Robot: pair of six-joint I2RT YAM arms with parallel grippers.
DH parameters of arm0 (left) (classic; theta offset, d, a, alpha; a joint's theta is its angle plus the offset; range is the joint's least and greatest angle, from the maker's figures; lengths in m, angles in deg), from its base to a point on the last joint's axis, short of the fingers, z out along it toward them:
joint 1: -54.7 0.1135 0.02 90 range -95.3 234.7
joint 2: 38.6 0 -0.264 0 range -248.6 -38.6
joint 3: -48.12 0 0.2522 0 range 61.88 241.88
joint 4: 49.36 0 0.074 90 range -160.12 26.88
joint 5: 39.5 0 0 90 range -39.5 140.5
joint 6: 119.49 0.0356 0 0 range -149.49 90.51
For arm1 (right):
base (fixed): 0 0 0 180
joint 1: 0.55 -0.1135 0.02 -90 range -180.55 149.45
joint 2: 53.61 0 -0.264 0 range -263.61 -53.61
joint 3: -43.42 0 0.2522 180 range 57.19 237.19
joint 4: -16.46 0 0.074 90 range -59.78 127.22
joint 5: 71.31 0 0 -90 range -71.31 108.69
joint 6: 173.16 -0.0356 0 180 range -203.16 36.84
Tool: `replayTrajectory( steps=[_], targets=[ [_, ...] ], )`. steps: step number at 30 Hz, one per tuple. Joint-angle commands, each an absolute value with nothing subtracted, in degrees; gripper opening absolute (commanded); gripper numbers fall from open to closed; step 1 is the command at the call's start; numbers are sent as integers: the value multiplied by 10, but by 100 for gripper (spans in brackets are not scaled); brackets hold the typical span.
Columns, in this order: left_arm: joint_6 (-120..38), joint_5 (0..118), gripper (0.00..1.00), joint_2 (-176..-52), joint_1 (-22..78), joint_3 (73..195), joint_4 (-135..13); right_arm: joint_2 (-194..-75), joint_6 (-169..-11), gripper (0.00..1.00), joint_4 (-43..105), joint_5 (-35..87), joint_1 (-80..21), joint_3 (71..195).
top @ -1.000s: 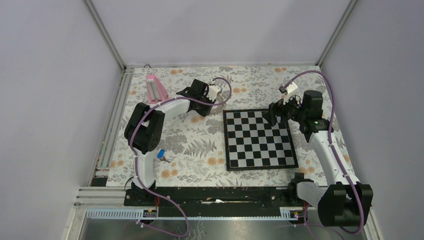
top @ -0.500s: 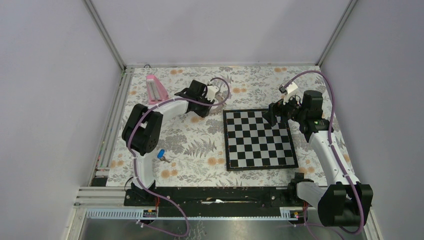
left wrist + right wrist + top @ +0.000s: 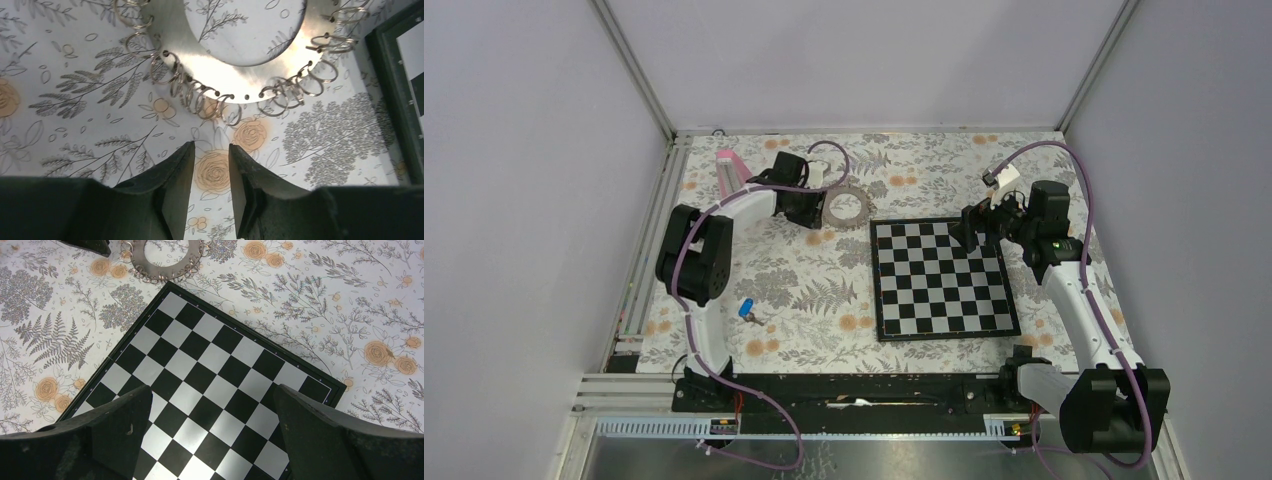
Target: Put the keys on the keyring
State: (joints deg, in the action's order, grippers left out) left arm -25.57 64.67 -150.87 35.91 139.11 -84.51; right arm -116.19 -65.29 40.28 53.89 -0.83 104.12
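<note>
Floral counter (image 3: pixel 824 290): left tool (image 3: pixel 211 170) released, narrow gap, empty; keyring (image 3: pixel 225 80) just ahead of tips. Right tool (image 3: pixel 212 390) spread wide, empty, over chessboard (image 3: pixel 215 365).

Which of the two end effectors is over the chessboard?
The right end effector, spread wide above the chessboard. The left end effector is off the board, over the floral cloth just short of the keyring.

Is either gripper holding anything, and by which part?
Nothing. The left gripper stands empty just short of the keyring; the right gripper hangs open above the chessboard.
</note>
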Motion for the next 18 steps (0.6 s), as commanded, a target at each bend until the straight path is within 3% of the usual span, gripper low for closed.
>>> replayTrajectory(
  steps=[1,18],
  targets=[
    [-288,699,38,-1524,359,1429,-852,-1152,-644,99,392,549,-9,1038],
    [-327,724,39,-1569,361,1458,-849,-1150,-643,99,392,548,-9,1038]
  ],
)
